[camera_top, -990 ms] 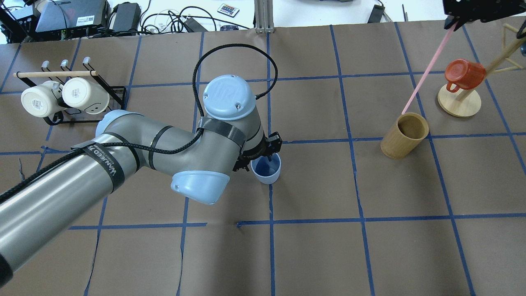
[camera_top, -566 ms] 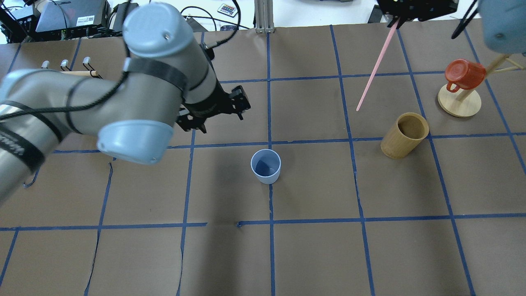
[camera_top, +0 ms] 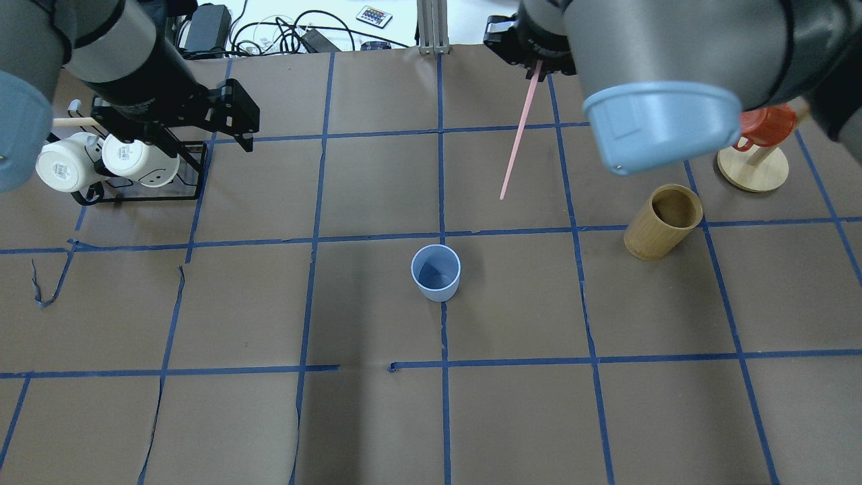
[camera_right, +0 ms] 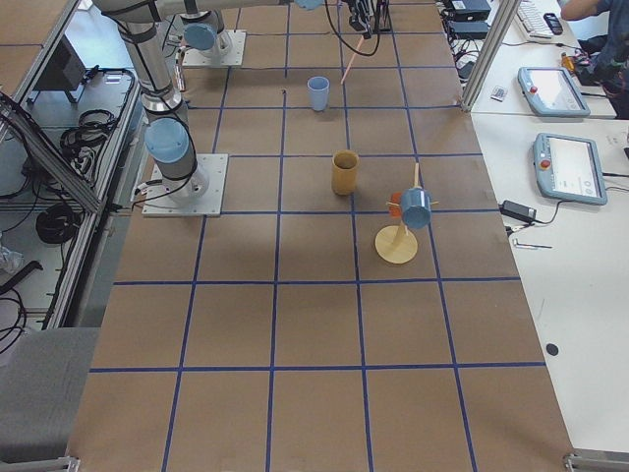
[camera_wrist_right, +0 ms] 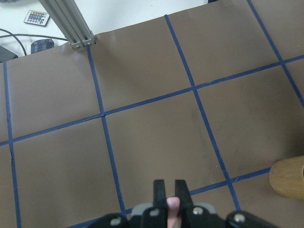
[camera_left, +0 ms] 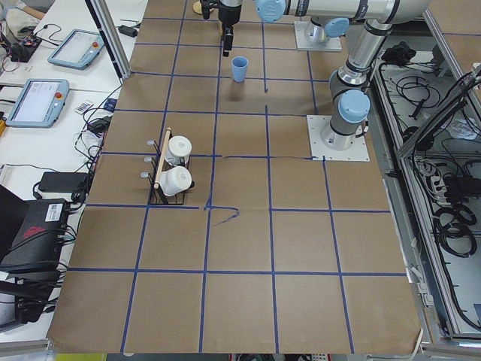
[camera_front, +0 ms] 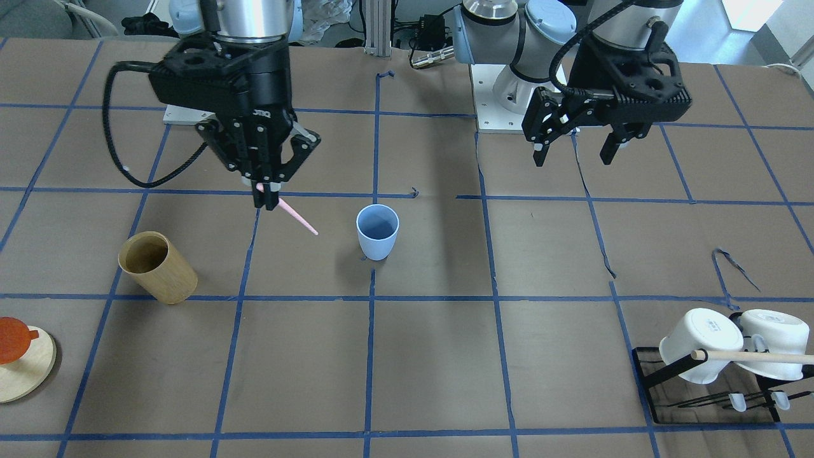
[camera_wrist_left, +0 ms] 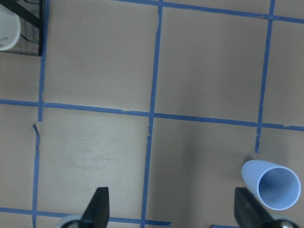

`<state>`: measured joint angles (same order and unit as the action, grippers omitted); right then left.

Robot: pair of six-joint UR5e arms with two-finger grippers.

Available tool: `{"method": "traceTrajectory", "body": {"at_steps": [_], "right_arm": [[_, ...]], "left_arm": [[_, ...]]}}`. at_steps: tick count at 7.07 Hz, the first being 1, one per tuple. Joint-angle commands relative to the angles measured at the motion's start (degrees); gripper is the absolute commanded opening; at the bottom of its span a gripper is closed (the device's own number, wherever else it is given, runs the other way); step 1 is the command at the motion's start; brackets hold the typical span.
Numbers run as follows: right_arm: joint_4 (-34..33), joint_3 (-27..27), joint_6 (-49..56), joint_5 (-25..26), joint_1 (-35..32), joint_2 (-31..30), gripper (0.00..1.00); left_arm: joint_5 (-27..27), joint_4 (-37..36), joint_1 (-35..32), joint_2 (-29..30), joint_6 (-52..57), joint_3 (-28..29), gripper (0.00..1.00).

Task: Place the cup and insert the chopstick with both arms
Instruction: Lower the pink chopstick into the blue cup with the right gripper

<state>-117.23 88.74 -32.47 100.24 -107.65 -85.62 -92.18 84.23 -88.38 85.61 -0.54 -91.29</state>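
Cup: blue, upright on the table at a crossing of blue tape lines near the middle, touched by neither gripper. Chopstick: pink, pinched at its upper end by the right gripper, jaws narrowed onto it. It hangs slanted with its lower tip clear of the table, between cup and holder. Holder: bamboo tube, upright, well apart from the cup on the robot's right. Left gripper: jaws wide, raised over the table, well apart from the cup. Rack: black wire, two white mugs, on the robot's left. Mug tree: wooden, carrying a red mug, near the holder.
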Motion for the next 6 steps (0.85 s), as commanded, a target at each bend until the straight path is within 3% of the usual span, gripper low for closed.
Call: {"method": "traceTrajectory", "body": {"at_steps": [1,3,6], "right_arm": [[-3.8,1.6,-10.4,3.1,-7.2,2.0,0.00],[-8.8,4.3,-12.3,7.2,-11.2,3.9,0.00],[-8.2,5.9,-12.5,8.6,-12.0,3.4,0.00]], "left_arm": [[-0.9,3.6,1.5,-1.0,1.8,2.0,0.98],[-0.4,4.4,3.3,-1.0,2.0,2.5,0.99],[-0.4,4.5,3.2,-1.1,1.2,2.6,1.00]]}}
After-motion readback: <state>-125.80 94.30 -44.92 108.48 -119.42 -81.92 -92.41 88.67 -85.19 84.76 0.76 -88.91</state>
